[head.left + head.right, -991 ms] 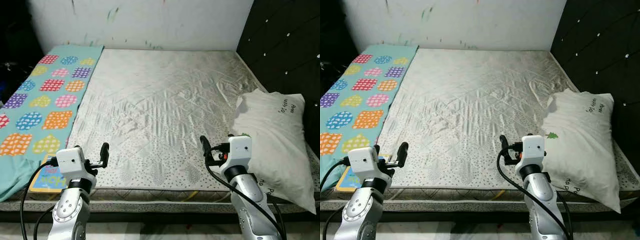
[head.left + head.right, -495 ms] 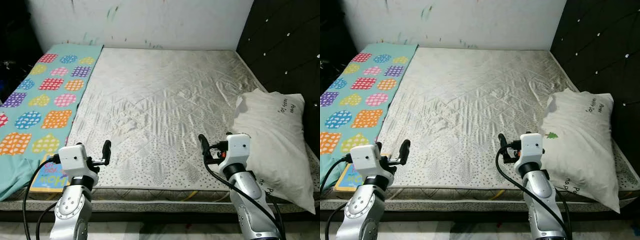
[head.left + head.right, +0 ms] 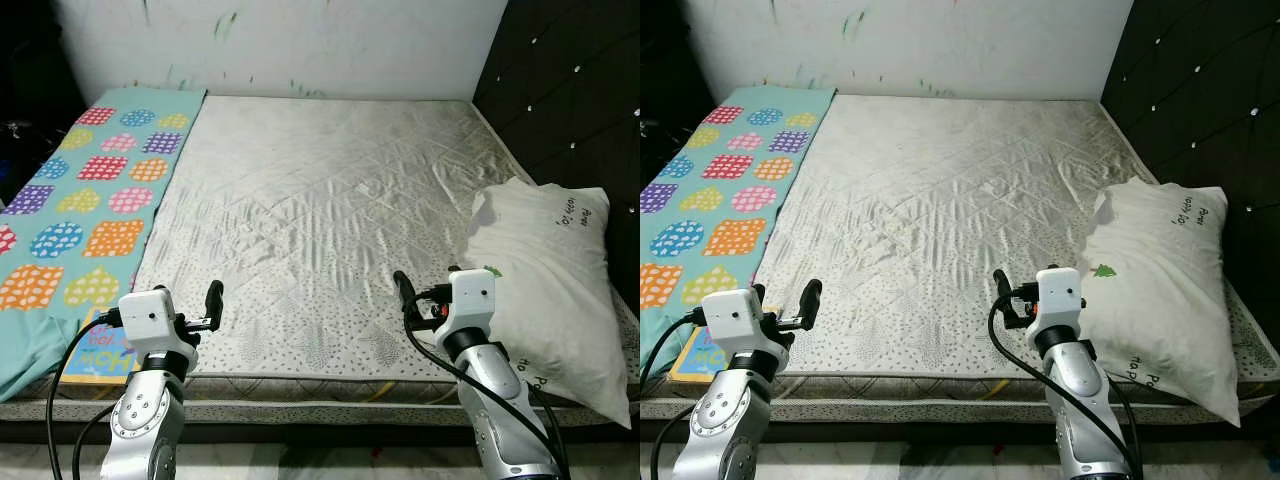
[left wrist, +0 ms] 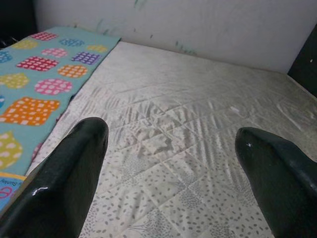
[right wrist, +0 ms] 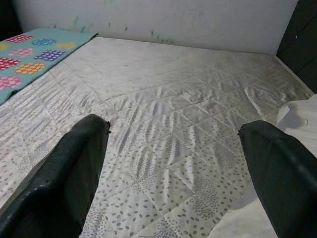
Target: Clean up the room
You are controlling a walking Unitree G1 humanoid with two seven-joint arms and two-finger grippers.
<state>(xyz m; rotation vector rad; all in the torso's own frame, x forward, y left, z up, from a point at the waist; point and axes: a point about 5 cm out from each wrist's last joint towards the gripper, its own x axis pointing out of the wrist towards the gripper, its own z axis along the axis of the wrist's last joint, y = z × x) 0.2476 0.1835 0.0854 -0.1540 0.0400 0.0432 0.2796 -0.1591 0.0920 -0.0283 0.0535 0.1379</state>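
Since a second ago almost nothing changes: my right gripper drifts a little to the left over the mattress, and my left gripper stays at the near edge. Both are released, fingers wide apart and holding nothing. The pillow lies just beside my right gripper, on its outer side; the book lies just outside my left one, on the blanket. I judge that the cleaning is not yet begun.

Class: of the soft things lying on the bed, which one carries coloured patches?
The teal blanket along the robot's left edge of the mattress; it has bright patterned patches, while the pillow on the right is white with black lettering and a small green tree.
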